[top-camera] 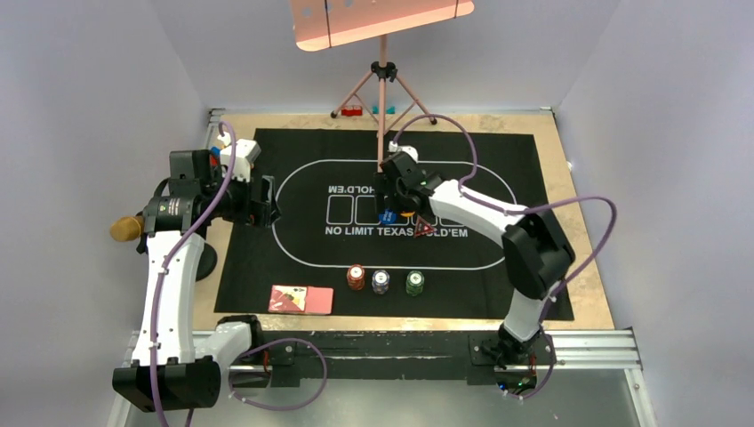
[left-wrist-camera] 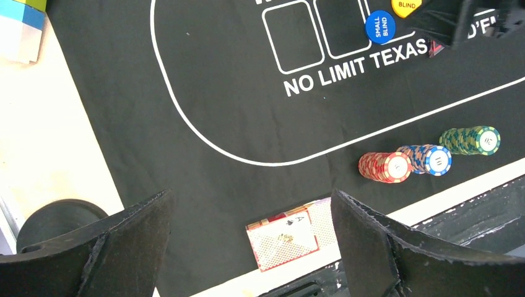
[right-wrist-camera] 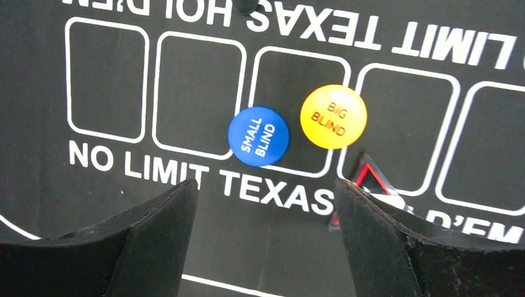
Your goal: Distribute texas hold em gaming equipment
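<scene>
The black mat (top-camera: 293, 240) carries three poker chip stacks along its near side: red (top-camera: 356, 277), grey-blue (top-camera: 381, 282) and green (top-camera: 415, 283). Pink-backed playing cards (top-camera: 301, 299) lie at the mat's near left edge, a small gold emblem on top (left-wrist-camera: 288, 238). The blue SMALL BLIND button (right-wrist-camera: 258, 136), the orange BIG BLIND button (right-wrist-camera: 333, 116) and a dark red-edged triangle (right-wrist-camera: 369, 182) lie at the mat's centre. My right gripper (right-wrist-camera: 266, 182) hangs open just above them, holding nothing. Over the mat's left edge my left gripper (left-wrist-camera: 251, 193) is open and empty.
A tripod (top-camera: 382, 80) with a pink board stands at the back of the table. Colourful toy blocks (left-wrist-camera: 21, 28) sit at the far left beside the mat. A black round base (left-wrist-camera: 59, 216) and a brown knob (top-camera: 127, 229) are on the left.
</scene>
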Available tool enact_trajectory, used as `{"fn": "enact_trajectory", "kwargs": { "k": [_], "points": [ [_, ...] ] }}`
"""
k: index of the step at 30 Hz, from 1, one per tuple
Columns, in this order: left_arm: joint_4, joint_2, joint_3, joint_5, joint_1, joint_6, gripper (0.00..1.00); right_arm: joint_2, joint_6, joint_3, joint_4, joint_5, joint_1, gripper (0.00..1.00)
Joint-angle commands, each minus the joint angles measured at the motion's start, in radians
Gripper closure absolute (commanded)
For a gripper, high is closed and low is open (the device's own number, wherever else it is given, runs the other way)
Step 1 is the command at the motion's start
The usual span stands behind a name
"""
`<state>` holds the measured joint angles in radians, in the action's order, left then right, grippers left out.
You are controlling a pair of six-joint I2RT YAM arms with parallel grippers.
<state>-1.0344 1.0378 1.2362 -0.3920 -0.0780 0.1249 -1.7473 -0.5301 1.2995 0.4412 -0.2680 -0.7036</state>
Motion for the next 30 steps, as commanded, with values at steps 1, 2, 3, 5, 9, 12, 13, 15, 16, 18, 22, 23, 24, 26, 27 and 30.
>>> {"fn": "enact_trajectory", "kwargs": {
  "k": [1,2,3,5,9,12,13,15,16,18,22,23,24,26,27,30],
  "points": [
    [0.009,0.001,-0.002,-0.018,0.001,0.026,0.0,-0.091,-0.054,0.088,-0.008,0.016,-0.023,0.17],
    [0.01,0.0,-0.005,-0.016,0.001,0.026,0.0,-0.108,-0.065,0.093,-0.009,0.017,-0.024,0.18],
    [0.011,-0.001,-0.007,-0.018,0.001,0.026,0.0,-0.127,-0.081,0.096,-0.012,0.016,-0.026,0.19],
    [0.007,0.0,-0.007,-0.028,0.001,0.029,0.0,-0.158,-0.097,0.103,-0.015,0.007,-0.026,0.21],
    [-0.001,-0.001,-0.005,-0.022,0.003,0.035,0.0,-0.21,-0.111,0.121,-0.025,-0.006,-0.027,0.23],
    [-0.01,-0.002,0.003,-0.018,0.002,0.037,0.0,-0.239,-0.122,0.14,-0.02,-0.016,-0.026,0.24],
    [-0.009,-0.003,0.005,-0.017,0.002,0.034,0.0,-0.245,-0.123,0.145,-0.022,-0.016,-0.026,0.24],
    [-0.01,-0.007,0.008,-0.019,0.001,0.029,0.0,-0.26,-0.125,0.155,-0.024,-0.017,-0.027,0.24],
    [-0.008,-0.009,0.008,-0.02,0.001,0.025,0.0,-0.269,-0.126,0.159,-0.025,-0.019,-0.027,0.24],
    [-0.005,-0.011,0.007,-0.021,0.002,0.018,0.0,-0.286,-0.128,0.17,-0.024,-0.021,-0.026,0.25],
    [-0.005,-0.016,0.009,-0.019,0.002,0.009,0.0,-0.315,-0.142,0.178,-0.026,-0.008,-0.028,0.27],
    [-0.004,-0.017,0.009,-0.016,0.002,0.01,0.0,-0.318,-0.146,0.178,-0.029,0.0,-0.028,0.27],
    [-0.004,-0.019,0.009,-0.015,0.001,0.009,0.0,-0.32,-0.149,0.176,-0.032,0.004,-0.03,0.28],
    [-0.006,-0.021,0.009,-0.012,0.001,0.008,0.0,-0.326,-0.153,0.173,-0.035,0.009,-0.036,0.29],
    [-0.007,-0.024,0.009,-0.009,0.001,0.008,0.0,-0.328,-0.155,0.174,-0.035,0.011,-0.039,0.3],
    [-0.009,-0.029,0.007,-0.003,0.001,0.011,0.0,-0.335,-0.158,0.18,-0.034,0.023,-0.056,0.33]
  ]
}}
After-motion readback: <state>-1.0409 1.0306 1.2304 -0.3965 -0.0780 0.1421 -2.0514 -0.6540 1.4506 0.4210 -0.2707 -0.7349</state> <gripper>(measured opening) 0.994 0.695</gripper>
